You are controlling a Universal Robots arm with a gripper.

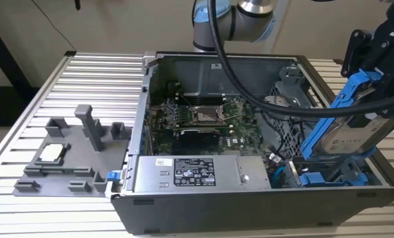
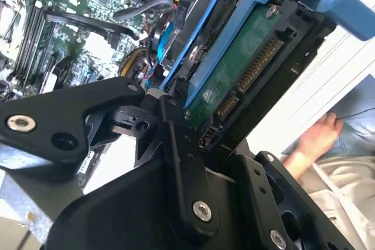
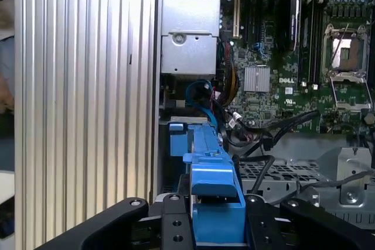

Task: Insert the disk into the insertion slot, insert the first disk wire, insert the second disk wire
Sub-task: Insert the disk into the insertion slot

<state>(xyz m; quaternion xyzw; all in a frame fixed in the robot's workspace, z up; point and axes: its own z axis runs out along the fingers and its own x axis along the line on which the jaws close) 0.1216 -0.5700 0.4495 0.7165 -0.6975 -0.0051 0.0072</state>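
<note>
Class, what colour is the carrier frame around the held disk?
Bright blue; the carrier frame shows best in the exterior view.

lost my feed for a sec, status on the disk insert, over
Gripper shut on disk. Disk tilted, lower end at insertion slot, not seated. Loose wires beside slot.

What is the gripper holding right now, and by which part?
The gripper holds the disk, tilted, by the upper end of its blue carrier frame.

Claw (image 1: 374,89) partly beyond exterior view's right edge; insertion slot (image 1: 339,169) interior behind disk (image 1: 346,131) btm, unclear.
</note>
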